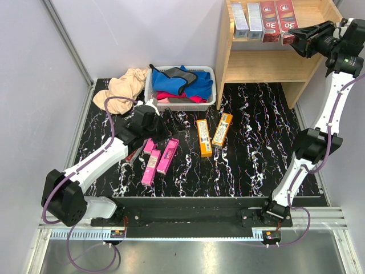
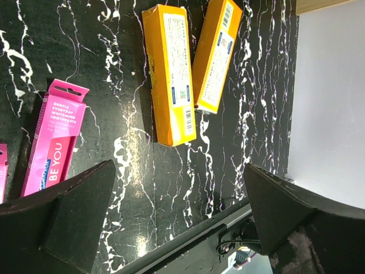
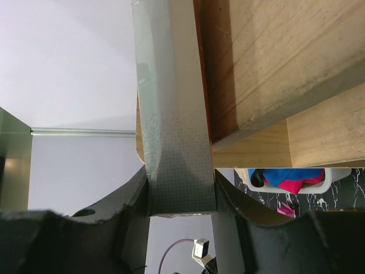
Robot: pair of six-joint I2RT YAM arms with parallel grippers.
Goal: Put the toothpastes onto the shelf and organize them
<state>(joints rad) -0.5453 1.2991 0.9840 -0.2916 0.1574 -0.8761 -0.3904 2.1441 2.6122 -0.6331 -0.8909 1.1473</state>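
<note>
Top view, shelf: the shelf (image 1: pixel 268 65) stands upper right, with two silver-grey boxes (image 1: pixel 240 20) and two dark red boxes (image 1: pixel 269 20) lined up on its upper tier.
Top view, right tool: the right tool (image 1: pixel 297 41) is up at the shelf's right end, just beside the dark red pair.
Top view, left tool: the left tool (image 1: pixel 162 127) sits left of centre, low over the worktop (image 1: pixel 256 142), carrying nothing.
Top view, waiting stock: pink boxes (image 1: pixel 168 155) lie lower left of centre and orange-yellow boxes (image 1: pixel 203 138) mid-frame, all flat. The white basket (image 1: pixel 153 91) of cloths sits behind them.
Left wrist view, left tool: its fingers (image 2: pixel 63 222) are spread wide at the bottom corners. The orange-yellow pair lies at top centre and one pink box at left.
Right wrist view, right tool: its fingers (image 3: pixel 131 211) are pinching a toothpaste box (image 3: pixel 177 142). The box shows a silver-grey face with a dark red edge and runs up centre frame against the shelf's wood.
Step in hand: probably setting this box into the row.
Next move: likely seat it square beside the other red box, then let go. The left tool looks ready to drop onto a worktop box.
</note>
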